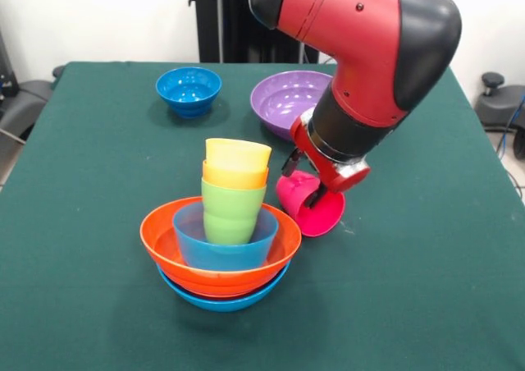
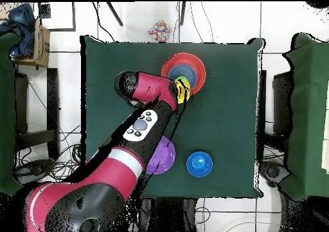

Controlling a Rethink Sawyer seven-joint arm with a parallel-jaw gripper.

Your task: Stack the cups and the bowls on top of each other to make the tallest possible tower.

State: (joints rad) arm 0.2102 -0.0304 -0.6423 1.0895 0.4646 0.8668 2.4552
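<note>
The tower stands at the front middle of the table. A wide light-blue bowl is its base, with orange bowls and a small light-blue bowl nested in it. Green, orange and yellow cups sit above. Just right of it, my gripper is open around the wall of the magenta-pink cup, one finger outside and one inside. The cup is tilted, its mouth facing front right, low over the cloth. In the overhead view the arm hides the cup and the gripper; the tower shows.
A large purple bowl sits behind the gripper. A small dark-blue bowl stands at the far side, left of the purple one. The table has a green cloth.
</note>
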